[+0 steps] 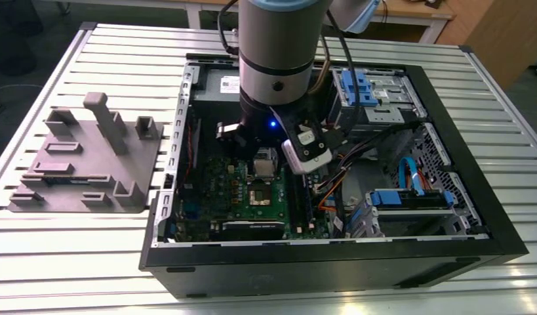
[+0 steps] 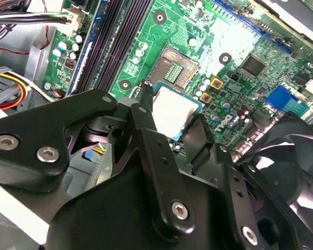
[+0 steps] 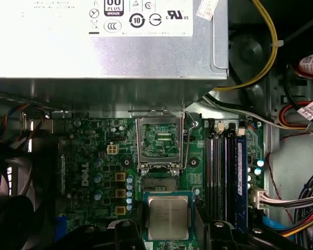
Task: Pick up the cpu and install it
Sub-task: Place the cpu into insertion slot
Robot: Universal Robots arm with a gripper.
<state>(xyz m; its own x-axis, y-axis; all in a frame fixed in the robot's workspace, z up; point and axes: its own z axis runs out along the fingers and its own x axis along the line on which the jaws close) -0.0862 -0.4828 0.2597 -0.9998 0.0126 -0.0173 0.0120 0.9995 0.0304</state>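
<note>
One cpu (image 3: 168, 217); one motherboard (image 3: 88, 156)

- Exterior view: we look from high up, obliquely down onto the open case (image 1: 338, 256) on the table (image 1: 76, 262). The camera stands far enough off that the whole case fits in frame. The arm (image 1: 277, 59) crosses the middle of the view.
- First wrist view: close above the motherboard (image 3: 94, 156), facing it nearly square-on past the gripper (image 3: 168, 229).
- Second wrist view: nearer still, slanting across the motherboard, with the gripper's black linkage large in the foreground.
- Overlap: we find the cpu (image 3: 168, 217) in the gripper's grasp and the socket (image 3: 158, 182) in both wrist views. The exterior view takes in the same motherboard, small, beneath the arm.
</note>
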